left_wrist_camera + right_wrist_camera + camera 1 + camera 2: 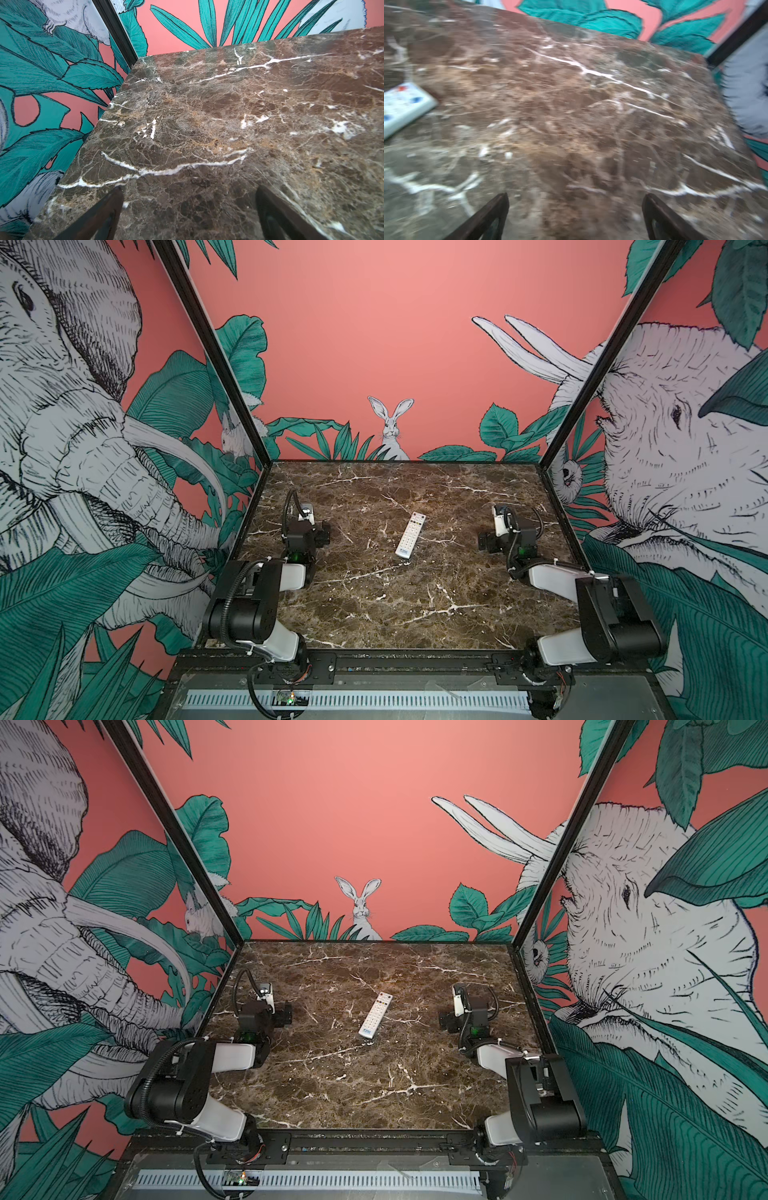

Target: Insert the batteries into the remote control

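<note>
The remote control (410, 535) (375, 1015) is a slim white bar lying buttons up near the middle of the marble table (374, 605), its coloured-button end pointing to the back. One corner of it shows in the blurred right wrist view (402, 106). The batteries are out of view. My left gripper (189, 189) is open over bare marble near the table's left edge, well left of the remote. My right gripper (575, 196) is open too, over bare marble to the remote's right. Nothing lies between either pair of fingers.
Printed jungle walls close the table on the left, back and right, with black frame posts (216, 364) at the back corners. The left arm (305, 531) and right arm (505, 531) stand folded at the table's two sides.
</note>
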Robot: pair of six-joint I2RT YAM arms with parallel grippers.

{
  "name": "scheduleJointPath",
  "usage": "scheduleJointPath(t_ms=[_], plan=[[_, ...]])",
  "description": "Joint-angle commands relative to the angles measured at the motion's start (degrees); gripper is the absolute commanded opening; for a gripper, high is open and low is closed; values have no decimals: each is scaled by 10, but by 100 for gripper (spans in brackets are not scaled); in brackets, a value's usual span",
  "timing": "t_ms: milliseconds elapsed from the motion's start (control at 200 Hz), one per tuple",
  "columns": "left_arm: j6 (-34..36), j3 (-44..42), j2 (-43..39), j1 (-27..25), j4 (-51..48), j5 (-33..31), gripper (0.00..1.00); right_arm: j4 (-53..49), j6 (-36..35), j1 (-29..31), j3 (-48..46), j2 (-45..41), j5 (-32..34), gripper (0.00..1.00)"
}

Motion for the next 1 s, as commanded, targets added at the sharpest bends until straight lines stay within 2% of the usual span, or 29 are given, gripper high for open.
scheduleJointPath(t_ms=[0, 70, 120, 170, 225, 285, 325, 490, 625, 995], plan=[[2, -9, -7, 1, 22, -2, 100, 112, -9, -20, -41, -13, 14, 100], [2, -9, -7, 1, 22, -3, 100, 237, 3, -33, -68, 46, -1, 100], [2, -8, -7, 1, 23, -2, 100, 216, -2, -33, -58, 51, -13, 100], [2, -9, -7, 1, 23, -2, 100, 201, 9, -34, -57, 51, 18, 100], [2, -9, -7, 0, 23, -2, 99, 244, 22, -36, -63, 69, 35, 100], [2, -9, -7, 1, 23, -2, 99, 207, 26, -35, -54, 58, 58, 99], [2, -8, -6, 1, 23, -2, 99, 227, 26, -35, -60, 62, 62, 99], [2, -9, -6, 1, 23, -2, 100, 225, 23, -35, -60, 62, 53, 99], [2, -9, -6, 1, 22, -2, 100, 262, 15, -35, -77, 62, 27, 99], [2, -8, -7, 1, 22, -2, 100, 223, 24, -46, -56, 65, 8, 99]])
